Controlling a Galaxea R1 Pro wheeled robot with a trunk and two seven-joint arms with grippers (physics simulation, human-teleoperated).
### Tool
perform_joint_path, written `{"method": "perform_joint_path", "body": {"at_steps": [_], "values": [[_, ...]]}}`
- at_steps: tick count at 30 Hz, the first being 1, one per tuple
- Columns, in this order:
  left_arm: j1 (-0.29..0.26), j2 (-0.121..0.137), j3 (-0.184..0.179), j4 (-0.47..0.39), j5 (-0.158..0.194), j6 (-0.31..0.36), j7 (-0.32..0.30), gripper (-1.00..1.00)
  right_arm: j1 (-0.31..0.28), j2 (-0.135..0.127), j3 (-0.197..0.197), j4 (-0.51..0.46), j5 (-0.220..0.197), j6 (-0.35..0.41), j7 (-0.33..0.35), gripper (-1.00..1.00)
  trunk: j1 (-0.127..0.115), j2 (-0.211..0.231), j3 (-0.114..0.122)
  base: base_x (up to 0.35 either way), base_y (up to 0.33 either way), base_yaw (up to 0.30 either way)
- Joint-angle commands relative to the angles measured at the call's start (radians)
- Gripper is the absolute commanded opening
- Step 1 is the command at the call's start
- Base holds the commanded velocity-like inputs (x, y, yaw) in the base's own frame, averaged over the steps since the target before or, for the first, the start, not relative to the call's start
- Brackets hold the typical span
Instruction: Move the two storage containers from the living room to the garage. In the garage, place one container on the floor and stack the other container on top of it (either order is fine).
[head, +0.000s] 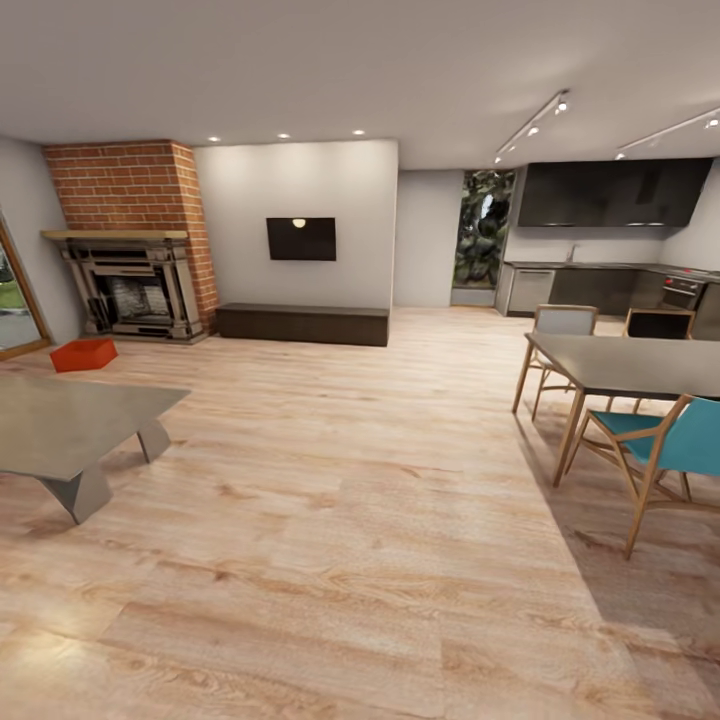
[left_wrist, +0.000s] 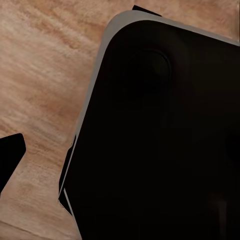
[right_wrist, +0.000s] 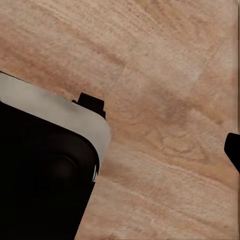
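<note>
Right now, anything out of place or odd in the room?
Only the storage container: a red-orange open box sitting on the wood floor beside the fireplace, away from the other furniture. Chairs and tables stand upright; nothing looks spilled or damaged.

1 storage container (head: 83, 353) lies on the wood floor (head: 350, 480) before the fireplace (head: 132, 285), behind the low table (head: 60, 425); dining table (head: 630, 365) right.
</note>
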Motion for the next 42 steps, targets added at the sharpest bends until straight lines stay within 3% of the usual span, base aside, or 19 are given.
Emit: {"method": "perform_joint_path", "body": {"at_steps": [1,42], "values": [[0.000,0.000,0.003,-0.001,0.002,-0.001,0.002,1.00,-0.001,0.000,0.006,0.003,-0.003,-0.006,-0.002,1.00,0.001,0.000,-0.001,0.325,0.000,0.000],[0.000,-0.005,0.002,0.000,0.000,-0.012,0.002,1.00,-0.001,0.008,0.007,0.003,-0.005,-0.004,-0.003,1.00,0.001,0.000,-0.001,0.325,0.000,0.000]]}}
